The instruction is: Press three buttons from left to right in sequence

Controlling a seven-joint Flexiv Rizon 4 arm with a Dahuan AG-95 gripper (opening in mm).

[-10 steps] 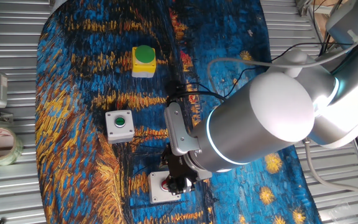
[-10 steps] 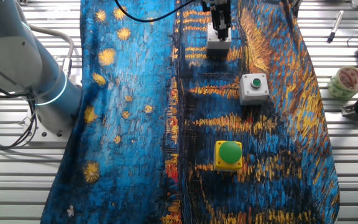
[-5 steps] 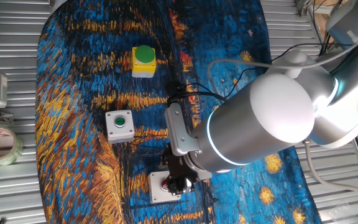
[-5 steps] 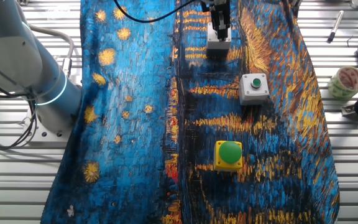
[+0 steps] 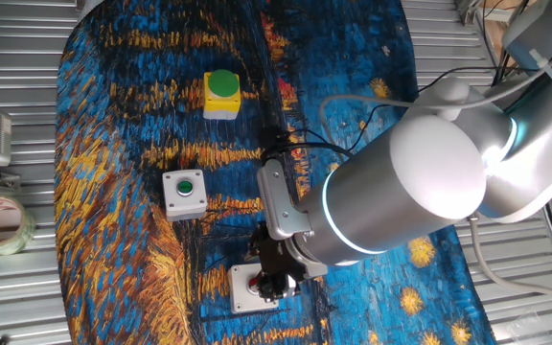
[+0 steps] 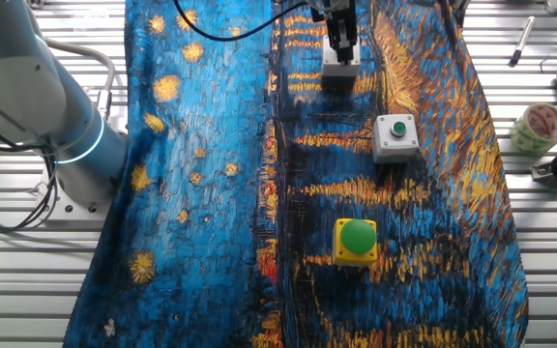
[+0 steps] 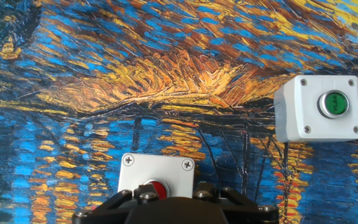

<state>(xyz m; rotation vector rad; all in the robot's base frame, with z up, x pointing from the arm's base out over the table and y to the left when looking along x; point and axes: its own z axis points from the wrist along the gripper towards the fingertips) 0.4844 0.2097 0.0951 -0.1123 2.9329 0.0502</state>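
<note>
Now, gripper (image 5: 278,281): directly over the red-button box (image 7: 156,175); finger state cannot be told
Green-button box (image 7: 319,108): beside the hand, apart from it
Yellow box (image 5: 221,95): farthest from the hand; on the painted cloth (image 6: 211,174)

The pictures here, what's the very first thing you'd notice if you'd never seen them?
Probably the swirly blue and gold painted cloth covering the middle of the table. Next, the fat white robot arm bending down over the grey-white box with the red button at the cloth's edge. The yellow box with the big green dome stands out too, at the other end of the row.
</note>
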